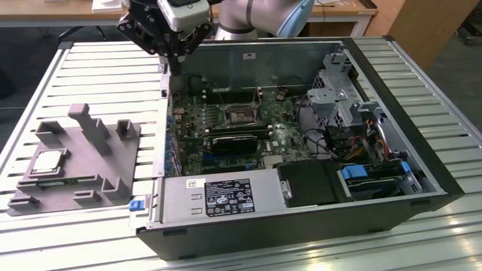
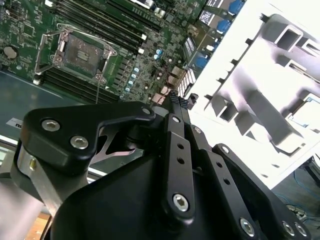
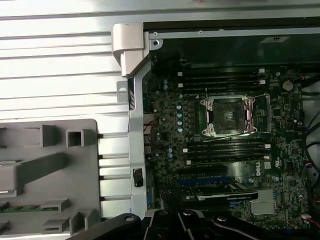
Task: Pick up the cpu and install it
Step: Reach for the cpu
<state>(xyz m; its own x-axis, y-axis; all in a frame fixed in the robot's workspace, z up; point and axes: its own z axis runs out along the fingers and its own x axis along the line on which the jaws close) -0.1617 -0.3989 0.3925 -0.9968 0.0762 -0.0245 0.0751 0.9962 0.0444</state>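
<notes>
Small flat square silver cpu (image 1: 47, 161) lies on the large grey plastic block with upright posts (image 1: 121, 176), at the exterior view's left, beside the open black computer case (image 1: 301, 226). Further back: green motherboard (image 1: 226, 141), dark metal-framed socket (image 1: 236, 114). Farthest: black gripper (image 1: 175, 66) above the case's wall, fingers pinched together, holding nothing, well apart from the cpu.

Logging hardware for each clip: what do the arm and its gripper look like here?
The arm is silver-grey tubing with a light-blue joint cap. The gripper is matte black, built of flat linkage bars pinned with silver screws, and narrows to slim black fingers. A white-grey box is mounted at the wrist.
</notes>
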